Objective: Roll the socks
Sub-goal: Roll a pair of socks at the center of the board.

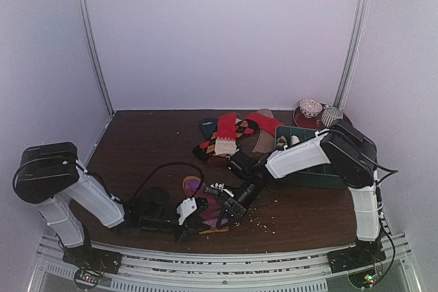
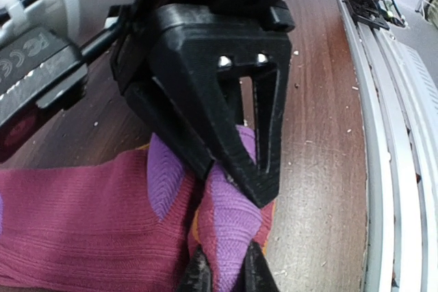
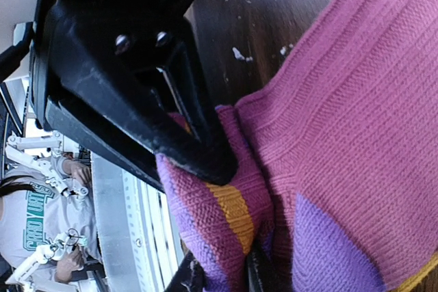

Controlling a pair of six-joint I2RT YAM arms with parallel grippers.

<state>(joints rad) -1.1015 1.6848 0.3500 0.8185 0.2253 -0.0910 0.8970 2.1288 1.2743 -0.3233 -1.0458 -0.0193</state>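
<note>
The near sock (image 2: 82, 223) is magenta with purple patches and an orange band; the far sock (image 1: 226, 126) is red, the table (image 1: 150, 141) dark brown wood, the tray (image 1: 321, 177) green

Scene's seen from high behind; left gripper (image 2: 226, 271) and right gripper (image 3: 222, 275) are filmed close-up from the wrists, magenta sock (image 2: 82, 223) shared.

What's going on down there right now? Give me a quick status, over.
Left gripper shut on purple-magenta sock. Right gripper shut on same sock, close beside. Sock pile and green tray farther back, out of the way.
</note>
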